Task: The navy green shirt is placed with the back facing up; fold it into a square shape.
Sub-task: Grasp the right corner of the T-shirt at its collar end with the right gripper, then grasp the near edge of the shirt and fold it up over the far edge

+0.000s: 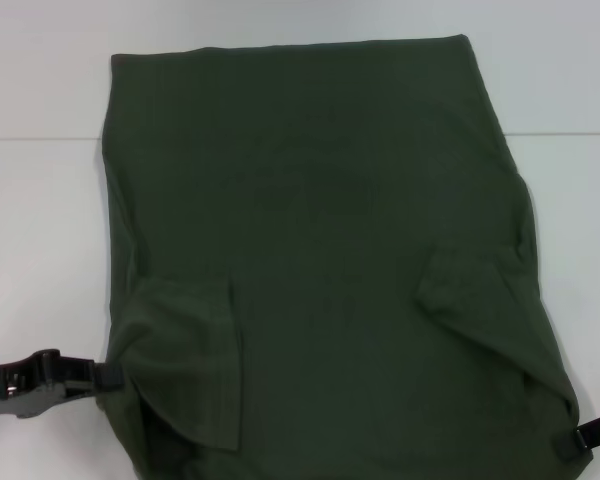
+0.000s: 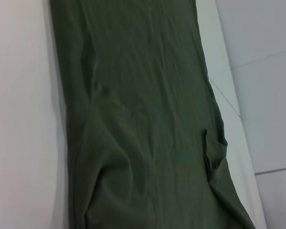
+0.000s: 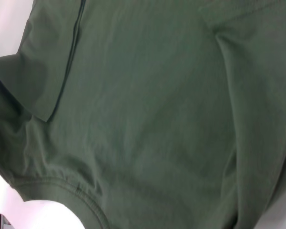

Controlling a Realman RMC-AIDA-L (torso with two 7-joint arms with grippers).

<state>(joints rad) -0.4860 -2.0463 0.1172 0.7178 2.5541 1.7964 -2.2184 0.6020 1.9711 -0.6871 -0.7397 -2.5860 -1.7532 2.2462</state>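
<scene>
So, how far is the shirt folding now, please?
Partly done. The navy green shirt lies flat on the white table, and both sleeves, the left-side one and the right-side one, are already folded in over the body. In hand: the left gripper and right gripper sit at the near corners of the shirt. Left: bringing this near end over the far hem to make the square.

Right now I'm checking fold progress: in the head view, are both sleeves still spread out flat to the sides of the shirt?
No. Both sleeves of the navy green shirt lie folded inward on top of its body.
</scene>
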